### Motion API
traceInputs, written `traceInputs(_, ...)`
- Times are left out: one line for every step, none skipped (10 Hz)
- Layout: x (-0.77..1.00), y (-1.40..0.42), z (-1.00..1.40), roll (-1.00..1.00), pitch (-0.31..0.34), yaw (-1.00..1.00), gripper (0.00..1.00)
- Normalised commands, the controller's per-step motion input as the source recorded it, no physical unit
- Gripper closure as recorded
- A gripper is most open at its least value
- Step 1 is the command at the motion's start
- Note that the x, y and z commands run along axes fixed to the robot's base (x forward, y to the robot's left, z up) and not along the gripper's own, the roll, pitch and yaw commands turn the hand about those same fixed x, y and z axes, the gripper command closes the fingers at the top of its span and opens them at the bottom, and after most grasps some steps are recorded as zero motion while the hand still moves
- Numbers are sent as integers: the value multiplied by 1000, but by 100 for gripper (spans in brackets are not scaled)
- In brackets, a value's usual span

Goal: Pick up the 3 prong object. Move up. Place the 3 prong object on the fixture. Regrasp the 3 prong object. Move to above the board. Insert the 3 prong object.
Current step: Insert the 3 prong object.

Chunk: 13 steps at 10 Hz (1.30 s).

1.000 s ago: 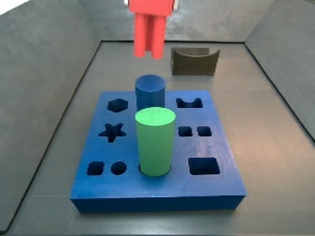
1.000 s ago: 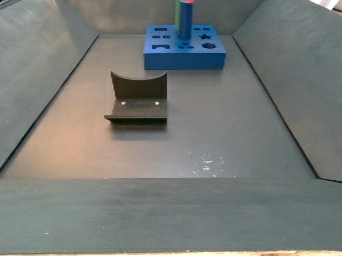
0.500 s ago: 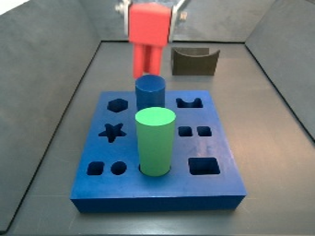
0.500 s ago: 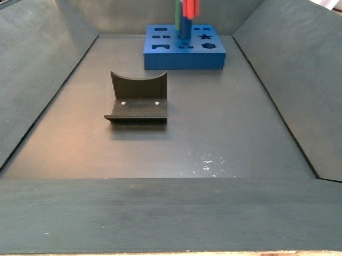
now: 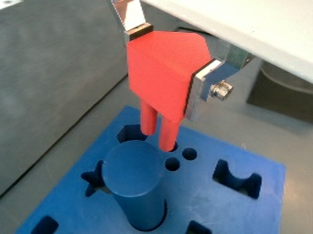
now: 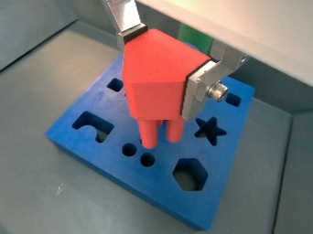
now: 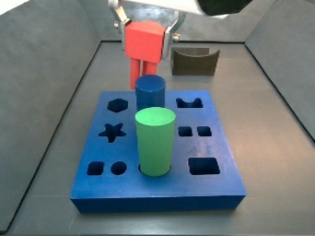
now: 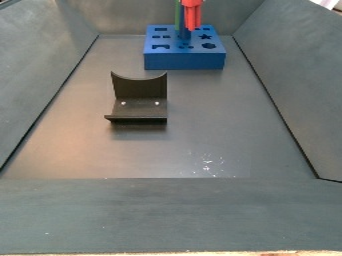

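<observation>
My gripper (image 5: 169, 57) is shut on the red-orange 3 prong object (image 5: 163, 75), prongs pointing down over the blue board (image 5: 263, 207). The prong tips hang just above small round holes in the board in both wrist views (image 6: 156, 84). In a side view the object (image 7: 143, 46) hangs behind the blue cylinder (image 7: 149, 92), over the board's far part (image 7: 209, 184). In a side view it (image 8: 191, 14) shows small at the far end above the board (image 8: 186, 58). The dark fixture (image 8: 138, 97) (image 7: 193, 61) stands apart on the floor and also shows behind the board.
A tall green cylinder (image 7: 155, 140) stands upright in the middle of the board's front row, the blue cylinder (image 5: 134, 181) just behind it, close to the prongs. Star, square and hexagon holes (image 6: 188, 175) are open. Grey sloped bin walls (image 8: 40, 90) surround the floor.
The gripper with the 3 prong object has come lower toward the board and shifted slightly; the prongs now hang close behind the blue cylinder.
</observation>
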Motion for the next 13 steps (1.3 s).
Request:
traceInputs(0,23,-129,-76,-144,-817,100)
traceInputs(0,9,-126,-91,-171,-829,100)
traceInputs(0,37,-126,-90,-180,-811,100)
traceInputs(0,66,-163,-10,-144,-751,100)
traceInputs(0,66,-183,0,-139,-743,100)
traceInputs(0,34,-151,-14,-154,-846,100)
traceInputs(0,17,-149,-14,-146,-883,100)
traceInputs(0,0,-149,-23,-147,-926,100)
traceInputs(0,0,-160,-11,-137,-943,100)
traceInputs(0,3,-186,-3,-126,-931,100)
traceInputs(0,51,-209,0,-124,-897,100)
traceInputs(0,149,-191,-17,-134,-777,100)
traceInputs(14,154,-129,-77,-154,-731,100)
